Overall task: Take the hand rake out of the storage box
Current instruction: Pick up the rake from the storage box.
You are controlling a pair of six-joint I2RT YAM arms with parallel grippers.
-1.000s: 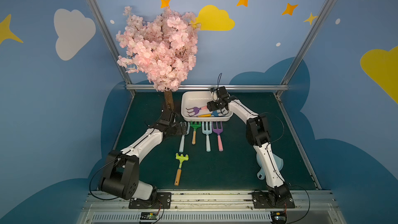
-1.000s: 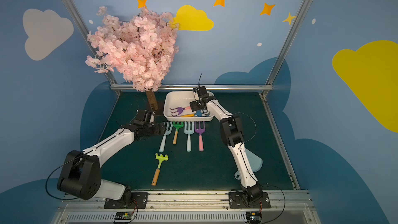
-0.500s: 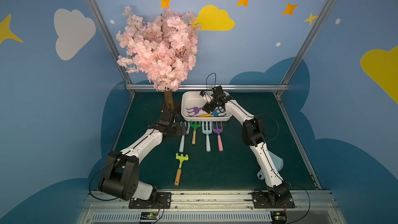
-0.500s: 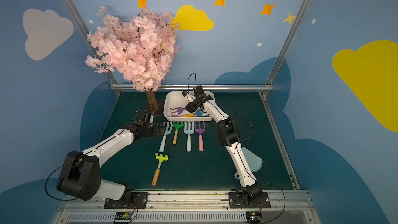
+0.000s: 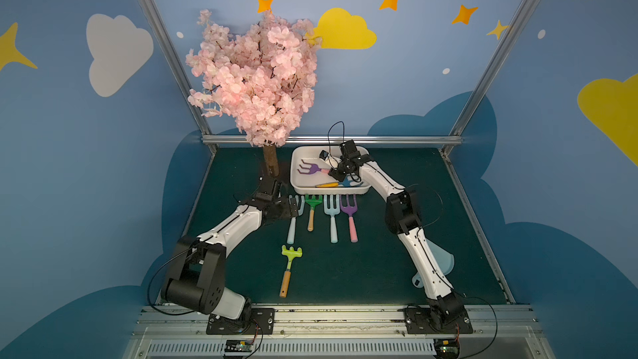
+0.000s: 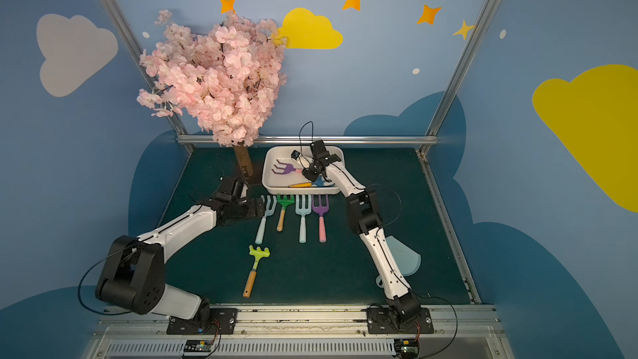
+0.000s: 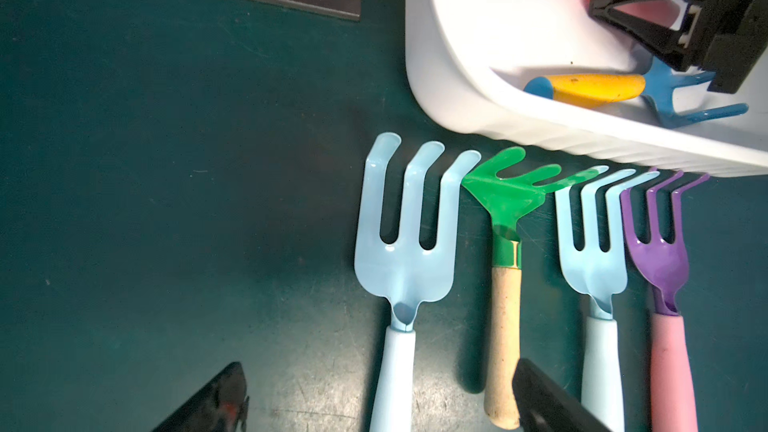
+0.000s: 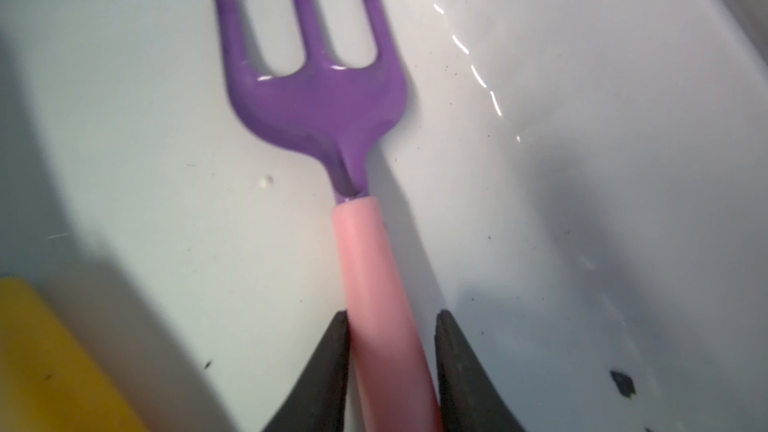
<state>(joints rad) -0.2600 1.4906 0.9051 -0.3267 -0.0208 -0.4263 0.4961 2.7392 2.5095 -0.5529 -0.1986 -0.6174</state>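
Purple, glossy hand rake (image 8: 316, 110) has three tines.

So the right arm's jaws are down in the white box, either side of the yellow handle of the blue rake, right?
Not quite. The right arm's jaws are down in the white box, but they sit either side of the pink handle of the purple rake. The right wrist view shows this. The blue rake with its yellow handle lies elsewhere in the same box.

Storage box (image 5: 297, 183) at back, hand rake (image 5: 312, 168) inside, row of rakes (image 5: 332, 207) before it, tree (image 5: 255, 81) left
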